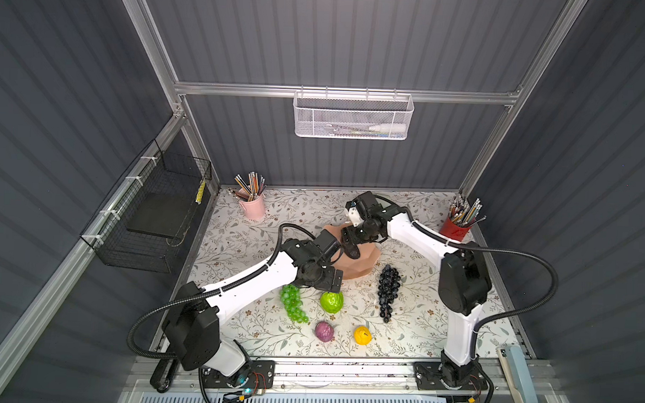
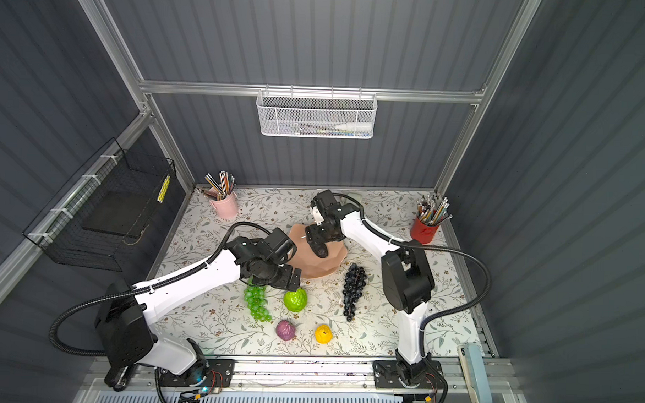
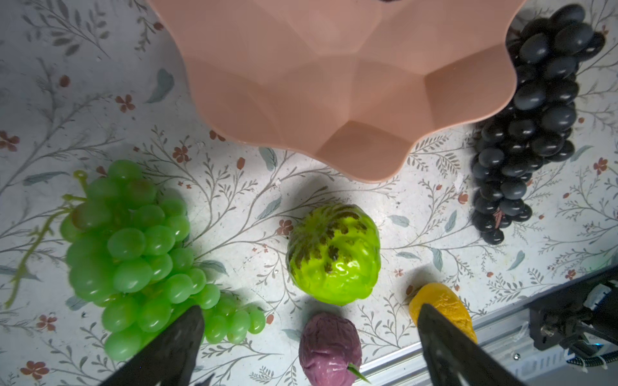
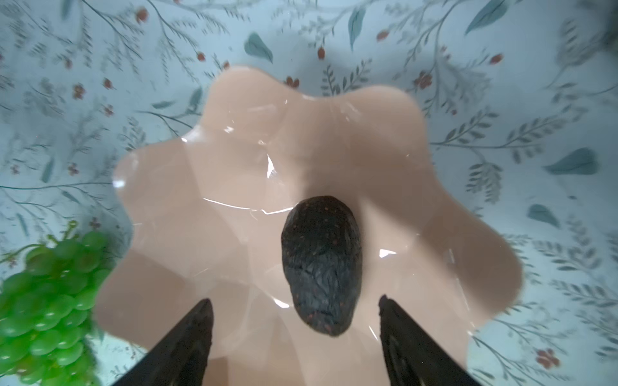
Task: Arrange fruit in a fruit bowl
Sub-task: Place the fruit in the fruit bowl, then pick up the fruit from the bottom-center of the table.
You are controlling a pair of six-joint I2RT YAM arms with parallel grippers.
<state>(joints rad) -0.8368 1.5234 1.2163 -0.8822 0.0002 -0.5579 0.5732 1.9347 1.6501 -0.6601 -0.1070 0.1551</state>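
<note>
Your right fingers (image 4: 187, 344) are spread above the bowl (image 4: 160, 187), with the avocado (image 4: 321, 264) lying free inside it. Your left fingers (image 3: 174, 344), also spread and empty, hover over the lime fruit (image 3: 334, 254) just beside the bowl.

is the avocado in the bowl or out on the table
In the bowl. The right wrist view shows the avocado inside the fruit bowl's scalloped rim, and the right gripper stands open, clear of it.

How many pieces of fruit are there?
6. On the table: green grape bunch, bumpy lime-green fruit, dark grape bunch, small purple fruit, small yellow fruit. The dark avocado lies in the pink bowl.
</note>
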